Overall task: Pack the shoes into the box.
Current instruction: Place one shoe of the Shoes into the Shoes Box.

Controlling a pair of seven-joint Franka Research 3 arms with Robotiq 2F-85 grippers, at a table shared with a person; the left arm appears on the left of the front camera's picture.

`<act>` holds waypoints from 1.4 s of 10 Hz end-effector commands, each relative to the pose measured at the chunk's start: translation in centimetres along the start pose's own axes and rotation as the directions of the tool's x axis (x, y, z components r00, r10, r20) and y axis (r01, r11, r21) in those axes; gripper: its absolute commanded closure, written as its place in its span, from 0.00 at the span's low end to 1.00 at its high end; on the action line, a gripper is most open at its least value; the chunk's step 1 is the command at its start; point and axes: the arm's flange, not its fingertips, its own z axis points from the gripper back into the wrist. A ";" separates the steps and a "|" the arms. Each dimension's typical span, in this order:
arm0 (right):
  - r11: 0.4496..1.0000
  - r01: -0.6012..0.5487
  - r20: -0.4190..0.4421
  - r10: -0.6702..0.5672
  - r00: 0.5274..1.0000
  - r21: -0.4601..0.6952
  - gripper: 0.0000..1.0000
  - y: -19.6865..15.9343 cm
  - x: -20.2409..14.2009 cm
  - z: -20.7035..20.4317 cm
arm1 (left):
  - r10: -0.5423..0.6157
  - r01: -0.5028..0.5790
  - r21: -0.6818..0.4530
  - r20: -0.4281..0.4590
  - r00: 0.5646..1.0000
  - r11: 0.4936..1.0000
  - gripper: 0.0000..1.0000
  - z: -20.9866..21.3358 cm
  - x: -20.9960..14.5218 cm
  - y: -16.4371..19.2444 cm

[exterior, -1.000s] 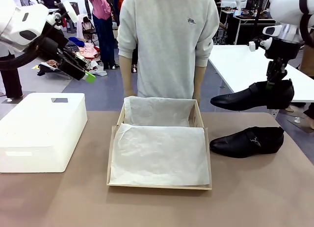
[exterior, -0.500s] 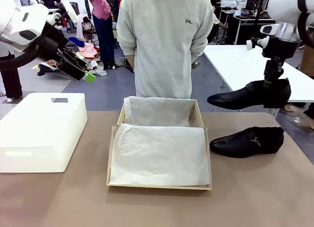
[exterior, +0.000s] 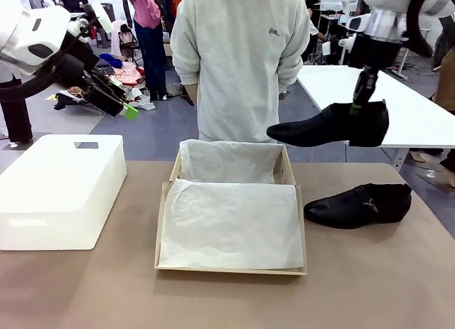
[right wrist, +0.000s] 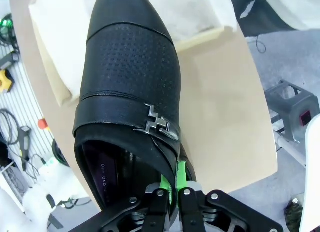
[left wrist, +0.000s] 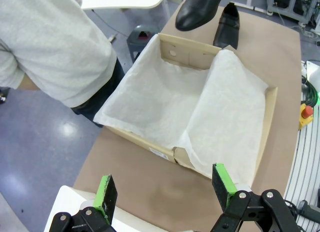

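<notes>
One glossy black shoe (exterior: 327, 127) hangs in the air above the table's right side, its toe pointing left toward the box's far right corner. My right gripper (exterior: 364, 101) is shut on its heel collar, and in the right wrist view the green pads (right wrist: 172, 184) show at the collar's edge. A second shoe (exterior: 359, 205) lies on the table right of the box (exterior: 231, 268). The brown cardboard box, lined with white tissue paper (exterior: 231, 222), sits open at mid-table. My left gripper (left wrist: 165, 189) is open, high above the table's left side, looking down at the box (left wrist: 190, 106).
A white rectangular block (exterior: 60, 187) stands at the table's left. A person in a grey sweatshirt (exterior: 242, 59) stands close behind the box at the far edge. A white table (exterior: 370, 94) lies beyond at the right.
My right gripper has carried the held shoe left and slightly up, from beyond the table's right side to near the box's far right corner. The left arm has not moved.
</notes>
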 end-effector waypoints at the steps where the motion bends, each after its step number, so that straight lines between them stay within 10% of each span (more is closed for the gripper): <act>1: 1.000 0.024 0.050 -0.023 0.998 -0.011 1.00 0.3 3.1 0.4 | -0.008 0.009 -0.014 0.013 1.000 1.000 0.00 0.0 -0.1 0.2; 14: 0.987 -0.150 0.035 0.153 0.988 -0.062 1.00 2.3 16.0 -9.7 | -0.008 0.009 -0.014 0.013 1.000 1.000 0.00 0.0 -0.1 0.2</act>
